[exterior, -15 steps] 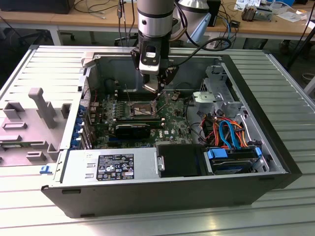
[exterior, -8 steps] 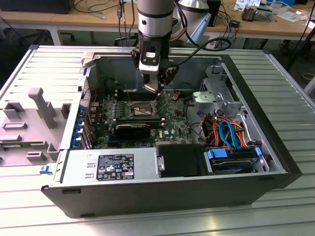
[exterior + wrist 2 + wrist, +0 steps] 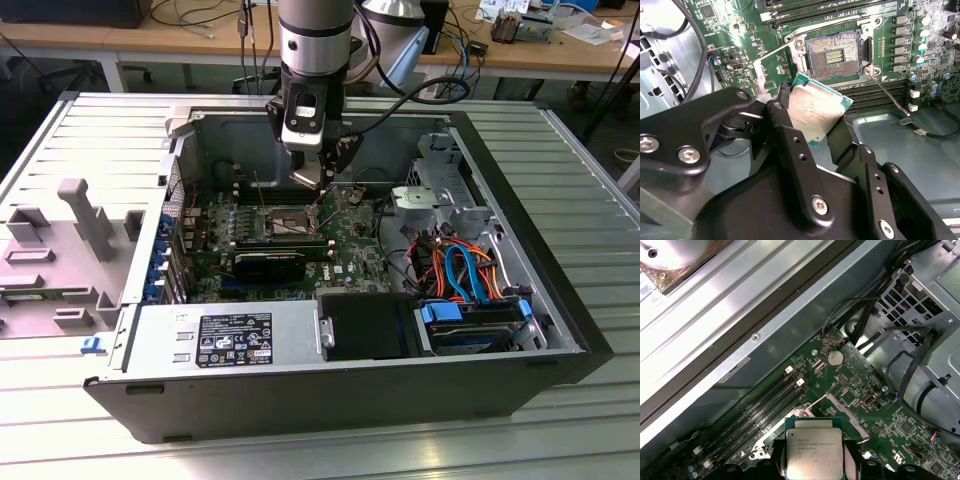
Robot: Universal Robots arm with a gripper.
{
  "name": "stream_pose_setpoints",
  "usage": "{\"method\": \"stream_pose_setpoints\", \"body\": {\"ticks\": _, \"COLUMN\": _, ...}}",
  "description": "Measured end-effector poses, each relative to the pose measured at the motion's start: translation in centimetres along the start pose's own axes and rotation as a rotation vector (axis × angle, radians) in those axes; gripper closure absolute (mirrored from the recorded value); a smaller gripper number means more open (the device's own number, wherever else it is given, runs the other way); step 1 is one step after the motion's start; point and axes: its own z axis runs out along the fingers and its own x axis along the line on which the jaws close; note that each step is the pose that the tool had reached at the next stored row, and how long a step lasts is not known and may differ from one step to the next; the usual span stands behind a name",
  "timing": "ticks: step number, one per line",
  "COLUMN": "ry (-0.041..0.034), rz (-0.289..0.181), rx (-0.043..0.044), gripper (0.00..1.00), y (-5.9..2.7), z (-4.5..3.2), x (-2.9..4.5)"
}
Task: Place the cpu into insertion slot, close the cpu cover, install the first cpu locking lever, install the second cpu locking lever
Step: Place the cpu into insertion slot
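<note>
Gripper (image 3: 810, 120) pinches the cpu (image 3: 817, 112) by two opposite edges, slightly tilted, just over the uncovered insertion slot (image 3: 835, 55) of the green motherboard (image 3: 735, 20), so I fear a crooked descent could bend the socket contacts.

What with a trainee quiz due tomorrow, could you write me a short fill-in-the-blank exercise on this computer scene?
1. The pincer is shut on the ____.
2. The insertion slot has no chip in it, so it is ____.
3. The cpu cover is not closed but ____.
Missing words: cpu; empty; open.
</note>
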Motion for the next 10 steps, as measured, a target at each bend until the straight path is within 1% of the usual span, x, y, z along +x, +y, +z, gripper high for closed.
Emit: {"method": "stream_pose_setpoints", "body": {"ticks": 10, "ry": -0.0007, "rz": 0.008, "rx": -0.0002, "gripper": 0.45, "y": 0.0, "z": 0.02, "x": 0.0}}
